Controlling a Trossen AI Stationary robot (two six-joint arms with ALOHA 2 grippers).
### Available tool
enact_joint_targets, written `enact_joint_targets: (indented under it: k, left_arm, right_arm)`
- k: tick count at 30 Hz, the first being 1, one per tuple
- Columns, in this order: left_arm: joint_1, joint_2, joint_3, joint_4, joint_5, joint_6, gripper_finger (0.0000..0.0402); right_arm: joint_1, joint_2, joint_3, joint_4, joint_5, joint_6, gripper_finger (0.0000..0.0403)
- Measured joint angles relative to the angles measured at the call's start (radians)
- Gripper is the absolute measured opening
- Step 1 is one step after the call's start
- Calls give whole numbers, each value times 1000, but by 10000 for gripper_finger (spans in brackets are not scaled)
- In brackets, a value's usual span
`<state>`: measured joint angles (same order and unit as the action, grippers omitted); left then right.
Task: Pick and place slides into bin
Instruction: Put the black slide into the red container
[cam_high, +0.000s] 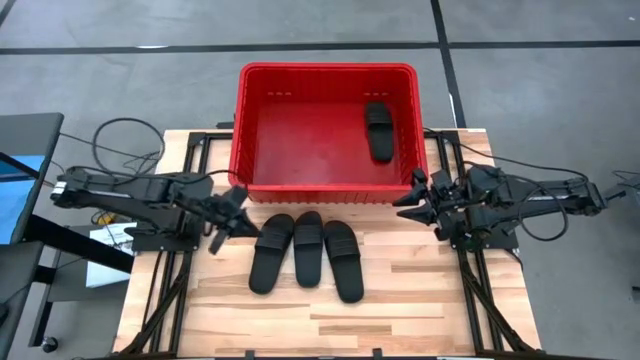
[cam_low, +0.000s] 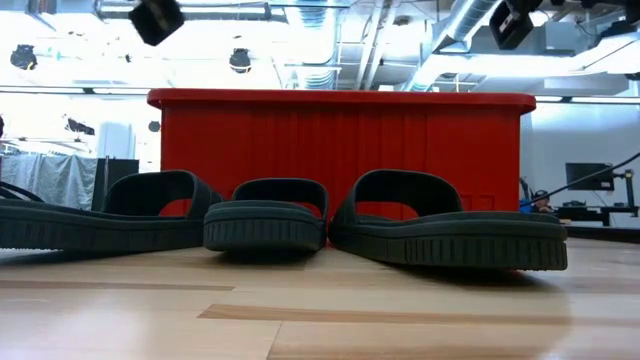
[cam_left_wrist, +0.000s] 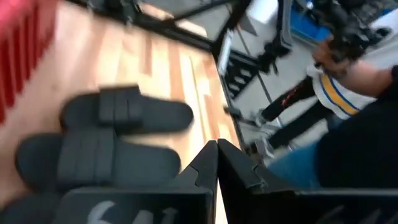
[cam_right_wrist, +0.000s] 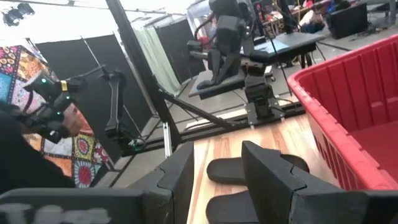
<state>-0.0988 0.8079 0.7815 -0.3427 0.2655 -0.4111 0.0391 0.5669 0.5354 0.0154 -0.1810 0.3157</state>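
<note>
Left gripper (cam_high: 234, 200) fingers pressed shut, empty; right gripper (cam_high: 411, 197) fingers parted, empty, above the pale wooden tabletop (cam_high: 420, 300) beside three black slide sandals (cam_high: 307, 252).

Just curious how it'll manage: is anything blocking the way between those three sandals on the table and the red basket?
Nothing lies between the three slides and the bin; only the bin's near wall must be cleared. One slide already lies inside.

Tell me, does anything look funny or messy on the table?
Nothing looks broken or spilled. Three black slides lie side by side on the wooden table: left slide, middle slide, right slide. The outer two fan outward a bit. A fourth slide already lies inside the red bin.
</note>
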Motion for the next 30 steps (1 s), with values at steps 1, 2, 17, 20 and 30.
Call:
enact_joint_targets:
  k: [1,2,17,20,30]
  left_arm:
    - [0,20,0,23,-29,8,0]
    - [0,40,0,43,-64,12,0]
    - [-91,306,56,266,-187,-40,40]
    - [-94,312,60,269,-171,-44,76]
    - [-194,322,61,271,-255,106,165]
  right_arm:
    - [0,-3,0,-7,-1,0,127]
    - [0,-7,0,-15,-1,2,127]
    - [0,-111,0,-164,-27,44,127]
    - [0,-125,0,-178,-27,44,127]
    - [0,-138,1,-262,-28,44,127]
